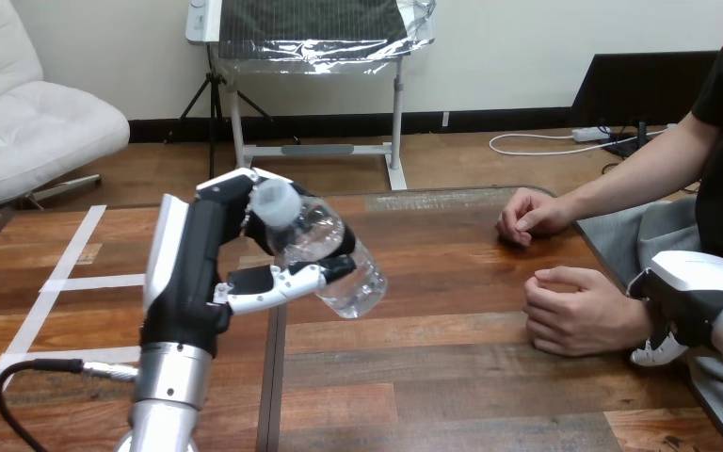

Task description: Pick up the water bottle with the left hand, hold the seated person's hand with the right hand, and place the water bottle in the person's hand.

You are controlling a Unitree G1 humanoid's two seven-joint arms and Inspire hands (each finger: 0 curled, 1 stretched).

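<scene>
My left hand (198, 282) has its fingers wrapped round the clear water bottle (325, 250), tilted, up off the desk (452, 377), well apart from the person's nearer hand (579, 311). My right hand (687, 282) sits at that hand's wrist, can't tell if it's gripping.
</scene>
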